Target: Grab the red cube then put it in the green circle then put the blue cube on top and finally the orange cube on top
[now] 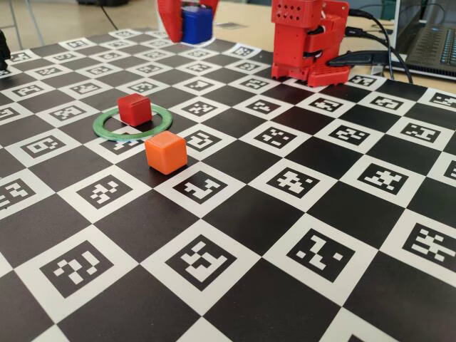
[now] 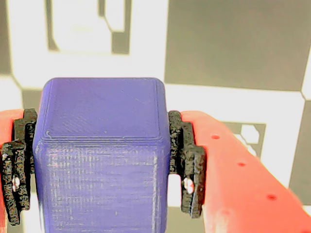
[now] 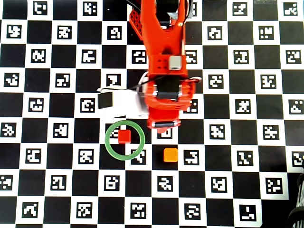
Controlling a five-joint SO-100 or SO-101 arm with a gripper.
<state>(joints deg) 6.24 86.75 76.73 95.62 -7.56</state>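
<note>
The worktop (image 1: pixel 235 214) is a black-and-white chequerboard with black coded markers in its white squares. The red cube (image 1: pixel 135 109) is matte red, the green circle (image 1: pixel 107 132) green, the orange cube (image 1: pixel 166 152) bright orange, the blue cube (image 2: pixel 102 160) deep blue. The arm (image 3: pixel 164 61) is red, its pads (image 2: pixel 187 162) black.

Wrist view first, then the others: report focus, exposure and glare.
Wrist view: small deep-blue plastic cube sharp, checkerboard mat behind it blurred, white squares overexposed. Fixed view: evenly lit, foreground squares slightly soft. Overhead view: sharp, flat lighting, no glare.
</note>
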